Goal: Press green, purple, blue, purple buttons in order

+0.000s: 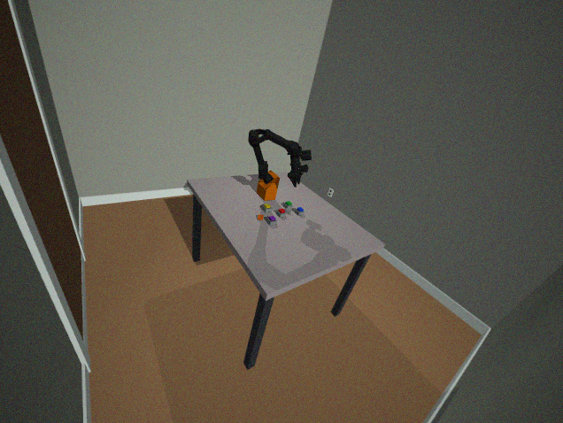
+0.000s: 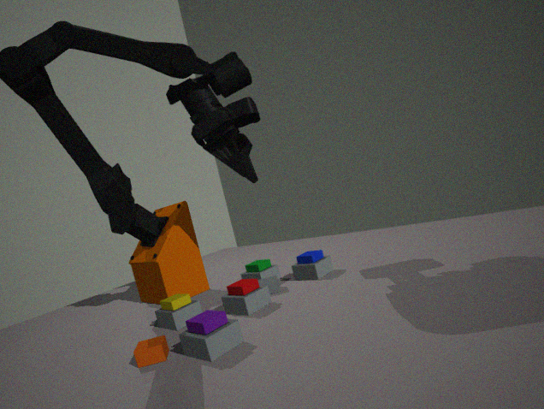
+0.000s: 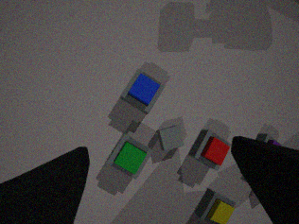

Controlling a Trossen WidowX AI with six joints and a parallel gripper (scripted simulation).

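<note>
Five push-buttons on grey bases stand on the table [image 1: 296, 261] [image 2: 351, 352] in front of the arm's orange base [image 1: 267, 187] [image 2: 168, 261]. The green button [image 1: 288, 203] [image 2: 257, 264] [image 3: 131, 157] is at the back, with the blue button [image 1: 299, 209] [image 2: 310, 256] [image 3: 144, 89] to its right. The purple button [image 1: 272, 219] [image 2: 206, 321] is nearest the front; in the wrist view only its edge shows beside the right finger. My gripper [image 1: 295, 181] [image 2: 248, 168] [image 3: 162, 150] is open and empty. It points down, high above the green button.
A red button [image 1: 281, 211] [image 2: 243, 287] [image 3: 217, 150] and a yellow button [image 1: 267, 206] [image 2: 175, 301] [image 3: 221, 212] stand among the others. An orange block [image 1: 259, 217] [image 2: 150, 351] lies left of the purple button. A small grey block [image 3: 169, 138] lies between the green and red buttons.
</note>
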